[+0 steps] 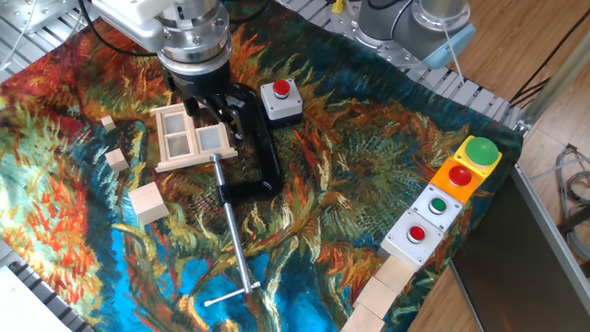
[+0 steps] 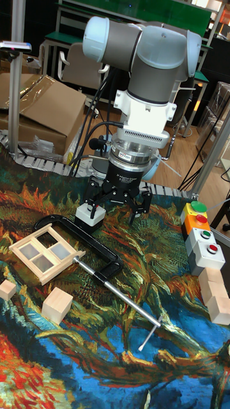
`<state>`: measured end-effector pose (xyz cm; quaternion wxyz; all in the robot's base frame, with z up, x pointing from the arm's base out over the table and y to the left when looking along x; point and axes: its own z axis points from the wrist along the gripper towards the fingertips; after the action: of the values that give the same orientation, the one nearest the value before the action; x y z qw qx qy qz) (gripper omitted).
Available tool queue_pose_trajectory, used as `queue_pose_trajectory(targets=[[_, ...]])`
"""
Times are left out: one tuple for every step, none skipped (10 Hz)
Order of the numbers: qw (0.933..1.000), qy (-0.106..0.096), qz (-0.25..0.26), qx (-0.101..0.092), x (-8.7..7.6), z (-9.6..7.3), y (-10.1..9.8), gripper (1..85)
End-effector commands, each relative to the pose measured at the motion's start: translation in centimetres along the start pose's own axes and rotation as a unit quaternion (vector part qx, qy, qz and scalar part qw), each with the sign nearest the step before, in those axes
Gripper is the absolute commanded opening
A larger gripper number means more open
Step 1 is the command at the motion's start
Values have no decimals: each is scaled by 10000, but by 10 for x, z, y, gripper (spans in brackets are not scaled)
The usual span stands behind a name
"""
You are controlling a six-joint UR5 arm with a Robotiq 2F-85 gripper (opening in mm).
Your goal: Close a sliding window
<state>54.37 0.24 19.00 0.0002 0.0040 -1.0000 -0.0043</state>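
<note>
The arm (image 1: 138,18) runs off the top edge. The claw (image 1: 206,111) covers the top of the black clamp (image 1: 263,157) — and, in the tall view, part of the button box (image 2: 85,217). At the bottom edge the wooden blocks (image 1: 376,297) are cut off.

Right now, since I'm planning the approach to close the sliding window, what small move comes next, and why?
Probably lower the gripper toward the sliding window: in the tall view its jaws are spread, hold nothing, and hang above the cloth by the black clamp, not touching the frame.
</note>
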Motion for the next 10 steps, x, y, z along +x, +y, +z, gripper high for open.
queue_pose_trajectory(targets=[[9939, -920, -593, -166, -47, -4, 14, 13], [9942, -894, -582, -123, -47, -1, 16, 13], [9945, -869, -570, -95, -46, 0, 18, 13], [9945, -869, -577, -95, -47, 1, 18, 13], [9948, -831, -578, -97, -47, 0, 22, 13], [9953, -777, -564, -94, -47, -1, 27, 13], [9952, -769, -602, -92, -48, -2, 30, 13], [9942, -774, -749, -49, -50, -5, 30, 13], [9928, -742, -938, 46, -49, -6, 25, 13], [9917, -740, -1056, -6, -49, -5, 27, 13]])
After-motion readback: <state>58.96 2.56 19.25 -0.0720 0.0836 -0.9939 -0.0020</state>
